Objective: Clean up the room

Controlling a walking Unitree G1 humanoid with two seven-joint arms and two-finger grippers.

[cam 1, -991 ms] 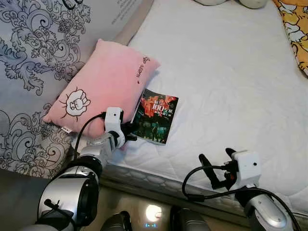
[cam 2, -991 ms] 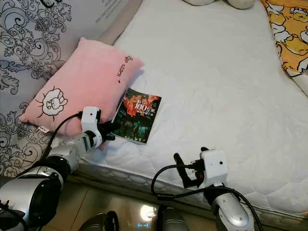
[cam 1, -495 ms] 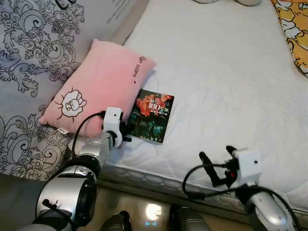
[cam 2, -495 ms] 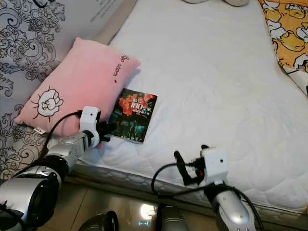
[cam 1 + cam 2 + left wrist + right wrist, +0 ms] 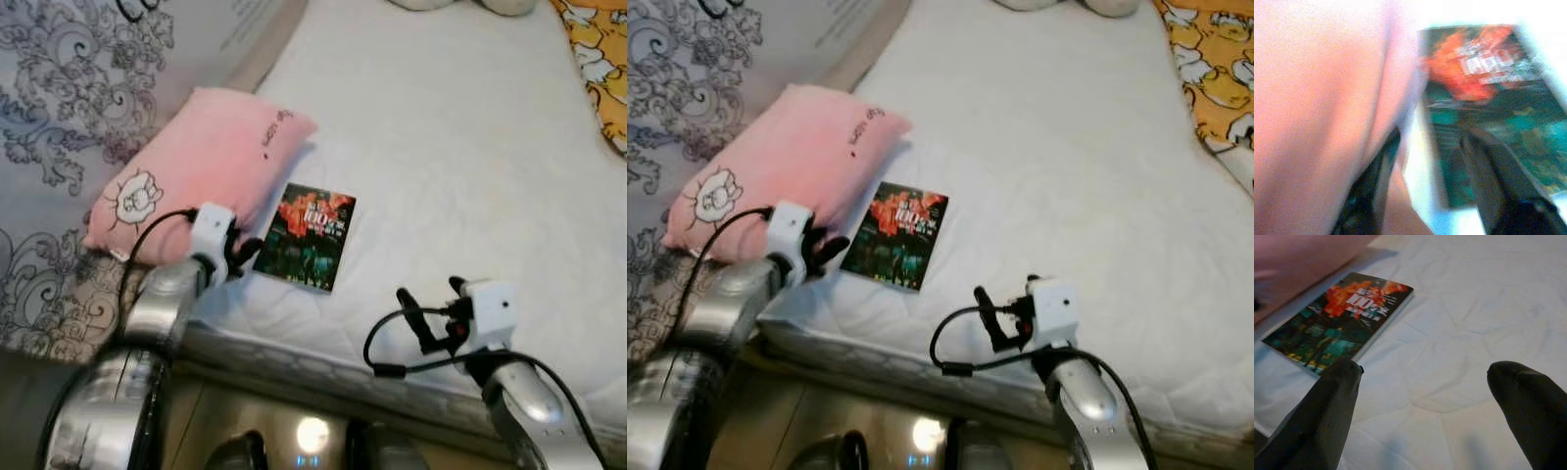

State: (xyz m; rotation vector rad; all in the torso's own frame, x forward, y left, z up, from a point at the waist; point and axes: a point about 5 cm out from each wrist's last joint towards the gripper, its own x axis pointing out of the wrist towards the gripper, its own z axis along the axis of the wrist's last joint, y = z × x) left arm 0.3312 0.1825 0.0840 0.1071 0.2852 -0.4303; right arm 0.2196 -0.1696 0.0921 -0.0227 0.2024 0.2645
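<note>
Paperback book [image 5: 307,237] flat on white mattress [image 5: 460,157], spine beside pink pillow [image 5: 196,166]. Left gripper [image 5: 240,257] at book's near corner, fingers parted, holding nothing, likely lined up to pinch. Right gripper [image 5: 431,308] wide open, empty, book well ahead.

Head pair: my two eyes look forward and down from above the bed's [image 5: 441,127] near edge, both taking in the white mattress, the pink pillow [image 5: 196,157] on my left and the book [image 5: 307,236] beside it.
Eye offset: the right eye shows the same scene shifted slightly.
Left wrist: my camera looks along my left pincer [image 5: 1430,161], very close, blurred, facing the pillow's side and the book's cover.
Right wrist: my camera looks along my right pincer [image 5: 1425,382], low over the mattress, farther back, facing the book.
Shared: all four views hold the book and the pillow's edge.
</note>
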